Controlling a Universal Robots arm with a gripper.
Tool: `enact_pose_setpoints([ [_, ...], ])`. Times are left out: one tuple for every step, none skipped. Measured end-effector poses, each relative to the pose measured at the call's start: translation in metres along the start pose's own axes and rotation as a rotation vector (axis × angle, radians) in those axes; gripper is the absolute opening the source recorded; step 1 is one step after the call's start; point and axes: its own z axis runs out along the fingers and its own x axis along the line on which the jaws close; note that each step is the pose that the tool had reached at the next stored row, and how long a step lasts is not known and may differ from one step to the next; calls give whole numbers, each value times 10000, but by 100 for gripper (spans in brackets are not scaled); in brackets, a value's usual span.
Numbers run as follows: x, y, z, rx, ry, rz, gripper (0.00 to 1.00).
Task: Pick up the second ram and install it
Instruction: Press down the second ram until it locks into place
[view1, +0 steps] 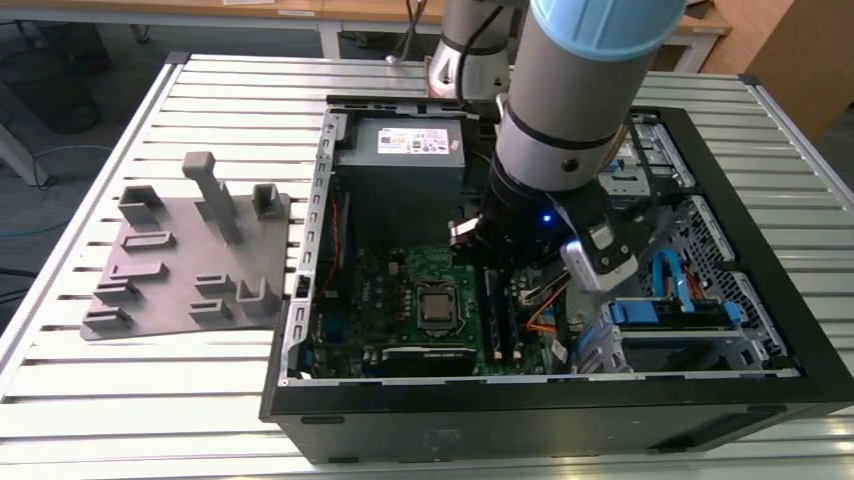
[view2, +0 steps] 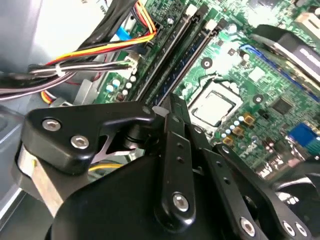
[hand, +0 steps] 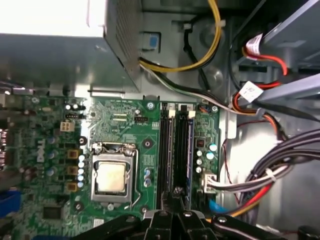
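The end effector is closed, tips together just above the second ram, which seems to stand in its slot on the motherboard. Seating it well calls for a straight, even downward press along its length. Counted: 2 long memory strips, 1 processor socket, 1 grey fixture on the desk

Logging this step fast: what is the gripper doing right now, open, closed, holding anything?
Gripper: black fingers closed together above the black memory slots on the green motherboard; they do not hold the second ram.
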Motion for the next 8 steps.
enact_pose_setpoints([
  [0,1,-27,-2,-1,-1,11],
  [0,1,-45,-6,0,0,11],
  [1,1,-51,-20,0,0,11],
  [1,1,-51,-32,-2,1,11],
  [0,2,-51,-35,-2,1,11],
  [0,2,-51,-36,-2,0,11],
  [0,2,-51,-36,-2,0,11],
  [0,1,-52,-34,-1,0,11],
])
